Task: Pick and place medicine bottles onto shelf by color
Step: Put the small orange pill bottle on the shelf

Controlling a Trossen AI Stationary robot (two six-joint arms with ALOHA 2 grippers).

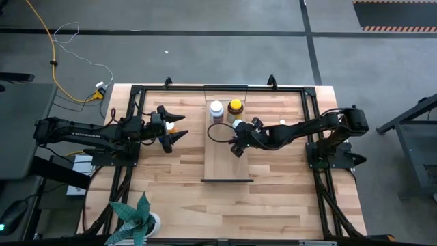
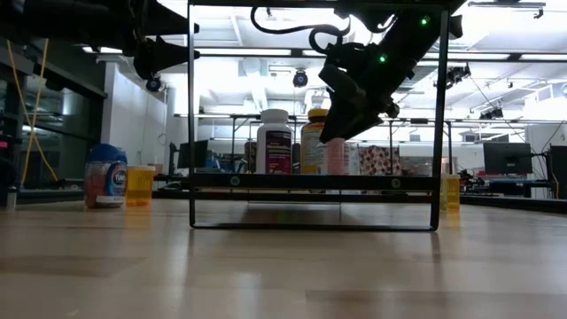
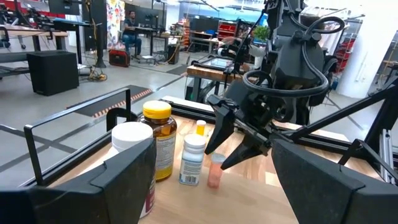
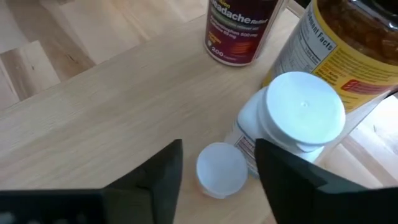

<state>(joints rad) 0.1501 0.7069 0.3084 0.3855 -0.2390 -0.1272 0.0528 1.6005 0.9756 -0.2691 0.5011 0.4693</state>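
Note:
The shelf (image 1: 225, 164) is a light plank in the middle of the table. On its far end stand a white bottle with a red label (image 3: 134, 155), an amber bottle with a yellow cap (image 3: 158, 140), a smaller white bottle (image 4: 298, 115) and a tiny white-capped orange bottle (image 3: 214, 169). My right gripper (image 4: 219, 158) is open, slanting down, with one finger on either side of the tiny bottle's cap (image 4: 221, 169) and a gap on each side. My left gripper (image 1: 174, 130) waits open and level above the table's left part.
A blue-capped bottle (image 2: 106, 175) and an orange one (image 2: 139, 184) stand on the table under the left arm. Another small bottle (image 2: 452, 190) stands to the right of the shelf. A black frame (image 1: 140, 92) borders the table. A potted plant (image 1: 136, 219) sits near the front left corner.

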